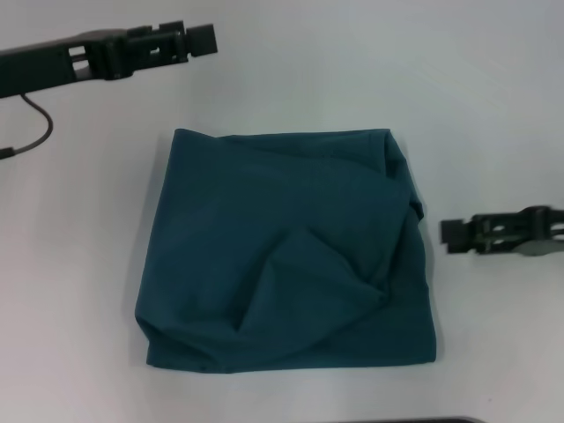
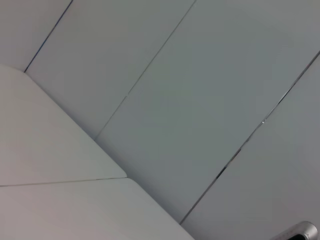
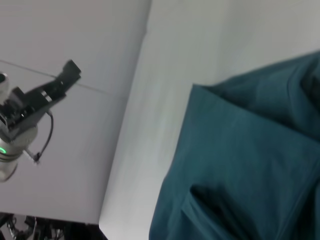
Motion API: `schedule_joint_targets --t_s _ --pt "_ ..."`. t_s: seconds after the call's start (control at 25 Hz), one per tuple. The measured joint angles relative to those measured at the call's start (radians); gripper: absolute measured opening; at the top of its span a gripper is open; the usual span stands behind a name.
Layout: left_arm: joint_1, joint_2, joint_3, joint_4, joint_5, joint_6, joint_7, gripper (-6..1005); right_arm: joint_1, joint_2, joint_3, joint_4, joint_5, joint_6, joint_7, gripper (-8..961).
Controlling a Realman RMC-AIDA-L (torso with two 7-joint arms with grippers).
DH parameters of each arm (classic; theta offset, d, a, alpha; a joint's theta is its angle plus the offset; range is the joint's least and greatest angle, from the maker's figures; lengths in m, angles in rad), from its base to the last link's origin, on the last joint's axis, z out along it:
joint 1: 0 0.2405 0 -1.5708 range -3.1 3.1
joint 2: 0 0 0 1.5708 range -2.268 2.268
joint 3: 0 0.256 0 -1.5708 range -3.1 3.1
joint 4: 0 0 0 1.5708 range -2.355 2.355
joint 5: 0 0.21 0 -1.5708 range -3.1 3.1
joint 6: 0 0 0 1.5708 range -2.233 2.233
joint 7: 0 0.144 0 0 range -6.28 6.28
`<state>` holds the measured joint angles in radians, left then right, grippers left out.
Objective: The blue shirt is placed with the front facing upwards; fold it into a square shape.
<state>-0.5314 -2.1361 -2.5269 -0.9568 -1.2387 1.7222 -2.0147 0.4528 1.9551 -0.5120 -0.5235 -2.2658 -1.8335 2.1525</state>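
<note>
- Left end effector (image 1: 201,38): black, blocky, slotted frame with square-ended fingertips.
- Left arm: a thin dark cable (image 1: 35,132) loops beneath it.
- Right end effector (image 1: 454,235): black, same slotted build, square tips.
- Right wrist view: left end effector (image 3: 70,72) mounted on a pale silver-white wrist segment bearing a small green light (image 3: 2,150); black cable alongside.

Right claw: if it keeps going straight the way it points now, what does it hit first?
Probably the blue shirt: the right claw points at its near side edge, apart from it. Its height over the table is unclear, so it may pass above the cloth.
</note>
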Motion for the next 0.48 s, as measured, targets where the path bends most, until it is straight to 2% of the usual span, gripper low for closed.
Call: schedule_joint_targets --t_s 0.16,0.32,0.48 --pt "0.007 0.026 0.005 0.04 0.016 -0.014 0.014 956 0.01 0.026 -0.019 0.017 -0.025 0.039 0.002 686" --pt "0.027 0.055 0.0 0.076 0.02 -0.018 0.03 955 0.013 0.042 -0.022 0.02 -0.038 0.07 0.007 682" --pt "0.056 0.061 -0.005 0.084 0.017 -0.037 0.04 954 0.015 0.051 -0.026 0.031 -0.044 0.102 0.009 679"
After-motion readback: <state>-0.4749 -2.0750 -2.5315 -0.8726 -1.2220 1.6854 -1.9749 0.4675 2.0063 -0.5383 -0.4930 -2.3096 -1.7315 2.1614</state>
